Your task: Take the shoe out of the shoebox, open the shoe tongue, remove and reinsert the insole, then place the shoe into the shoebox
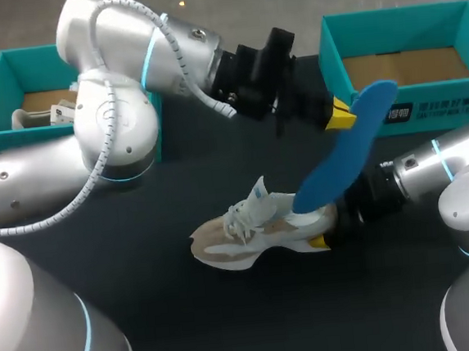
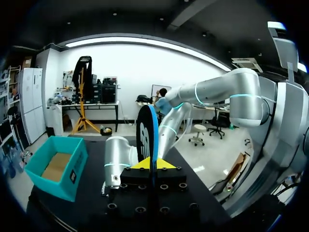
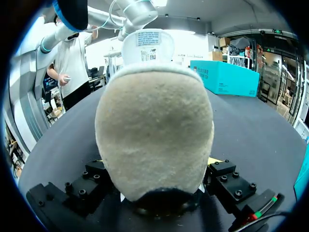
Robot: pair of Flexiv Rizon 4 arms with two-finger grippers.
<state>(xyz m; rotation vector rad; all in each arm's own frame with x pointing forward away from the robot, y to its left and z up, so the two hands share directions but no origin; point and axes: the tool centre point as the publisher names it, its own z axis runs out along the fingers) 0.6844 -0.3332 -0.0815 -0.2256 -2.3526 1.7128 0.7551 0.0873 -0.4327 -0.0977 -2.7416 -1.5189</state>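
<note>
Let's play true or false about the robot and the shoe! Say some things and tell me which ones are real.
1. The left gripper pinches the blue insole. True.
2. The shoe sits inside the right shoebox. False: it lies on the black table, outside the right shoebox.
3. The right gripper holds the shoe by its heel. True.
4. The insole lies flat on the table. False: it is held up slanting, its lower end clear of the shoe's opening.
</note>
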